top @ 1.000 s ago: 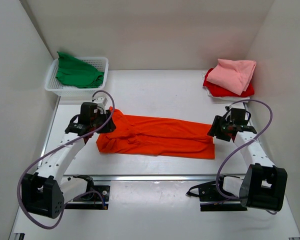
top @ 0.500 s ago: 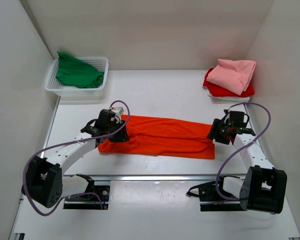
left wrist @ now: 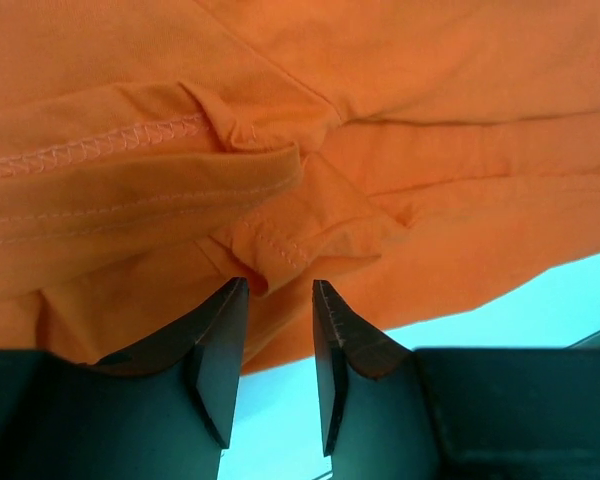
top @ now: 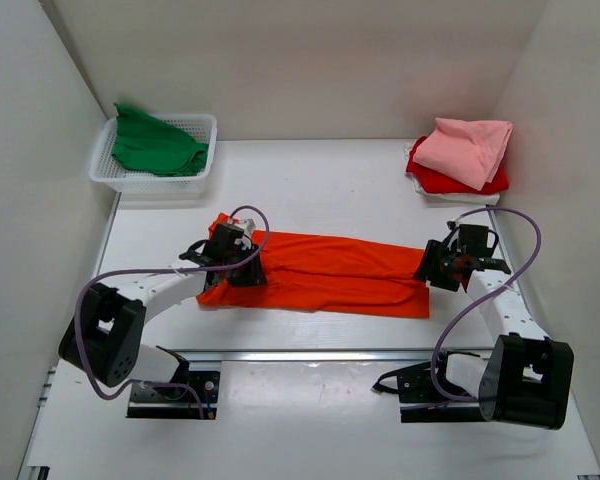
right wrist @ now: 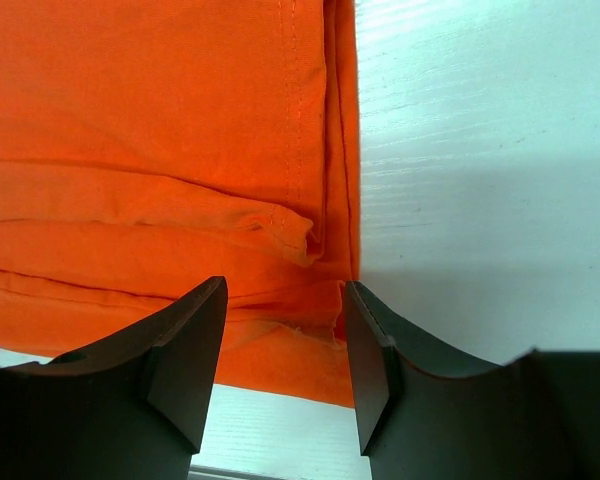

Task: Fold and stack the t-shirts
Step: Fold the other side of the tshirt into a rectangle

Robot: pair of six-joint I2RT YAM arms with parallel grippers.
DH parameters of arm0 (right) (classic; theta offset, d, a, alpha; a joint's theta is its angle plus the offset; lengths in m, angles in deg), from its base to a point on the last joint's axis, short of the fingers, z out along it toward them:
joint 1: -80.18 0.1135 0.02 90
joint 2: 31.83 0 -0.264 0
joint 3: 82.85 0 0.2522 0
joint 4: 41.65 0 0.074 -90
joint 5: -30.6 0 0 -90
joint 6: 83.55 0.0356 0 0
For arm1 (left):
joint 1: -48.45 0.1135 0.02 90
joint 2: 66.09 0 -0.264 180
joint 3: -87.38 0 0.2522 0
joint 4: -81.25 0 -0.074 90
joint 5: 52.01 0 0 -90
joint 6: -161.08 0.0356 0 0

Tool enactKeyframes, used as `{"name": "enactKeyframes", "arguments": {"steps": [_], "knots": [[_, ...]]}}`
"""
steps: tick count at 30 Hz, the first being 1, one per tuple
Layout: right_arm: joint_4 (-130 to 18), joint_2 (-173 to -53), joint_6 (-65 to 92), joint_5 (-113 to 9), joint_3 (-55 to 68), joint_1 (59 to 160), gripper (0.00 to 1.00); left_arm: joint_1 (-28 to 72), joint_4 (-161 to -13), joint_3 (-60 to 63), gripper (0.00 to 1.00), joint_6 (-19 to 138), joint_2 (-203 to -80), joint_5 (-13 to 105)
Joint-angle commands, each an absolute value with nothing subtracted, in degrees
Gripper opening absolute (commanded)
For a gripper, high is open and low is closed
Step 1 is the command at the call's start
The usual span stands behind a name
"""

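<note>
The bright orange t-shirt (top: 325, 270) lies on the table as a long band folded lengthwise. My left gripper (top: 242, 270) hovers low over its left end; in the left wrist view the gripper (left wrist: 280, 285) is open with a narrow gap, and a bunched orange fold (left wrist: 280, 240) sits just beyond the fingertips. My right gripper (top: 436, 268) is at the shirt's right end; the right wrist view shows this gripper (right wrist: 284, 284) open, straddling the hem corner (right wrist: 325, 250). The green t-shirt (top: 155, 145) lies in the basket. The pale pink t-shirt (top: 472, 148) rests folded on the red one (top: 430, 180).
A white mesh basket (top: 202, 125) stands at the back left corner. The pink and red stack sits at the back right, near the right wall. White walls enclose the table on three sides. A metal rail (top: 310, 353) runs along the near edge.
My left gripper has moved right and inward, from the shirt's left edge to over its left end, and its jaws have narrowed. The right gripper has hardly moved.
</note>
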State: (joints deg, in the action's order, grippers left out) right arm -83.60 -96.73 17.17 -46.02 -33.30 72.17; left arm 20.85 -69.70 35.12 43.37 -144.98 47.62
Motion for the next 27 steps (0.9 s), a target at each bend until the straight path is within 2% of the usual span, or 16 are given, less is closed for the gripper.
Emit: {"name": "enactKeyframes", "arguments": {"steps": [1,4,5,7,8,13,20,27], "knots": [[-82.13,-95.38,16.74,-45.34,-33.59,71.92,0.48,20.06,-73.03,34.86,0.42,41.64,-145.89,47.83],[-82.57,-95.55,16.83,-45.43,-33.58,72.18,0.50,19.54,-73.30,34.07,0.39,41.81,-147.65,47.57],[-83.00,-95.90,16.65,-45.60,-33.93,72.09,0.54,20.23,-73.82,33.98,0.35,41.46,-148.00,47.40],[-83.89,-95.82,16.73,-45.17,-33.24,72.53,0.64,20.41,-74.78,34.50,0.14,40.85,-148.35,47.84],[-84.32,-95.99,16.74,-45.25,-33.15,72.71,0.64,20.85,-75.75,35.11,0.00,40.67,-148.01,48.01],[-83.54,-95.46,18.05,-45.08,-34.82,74.73,0.56,20.59,-76.73,36.09,0.00,39.61,-145.37,46.00],[-86.87,-94.33,17.36,-47.63,-33.76,74.73,0.60,22.69,-75.06,35.74,0.00,39.35,-140.45,44.58],[-88.72,-93.52,16.21,-46.48,-33.15,73.85,0.59,22.88,-74.26,34.68,0.00,39.61,-140.53,45.55]]}}
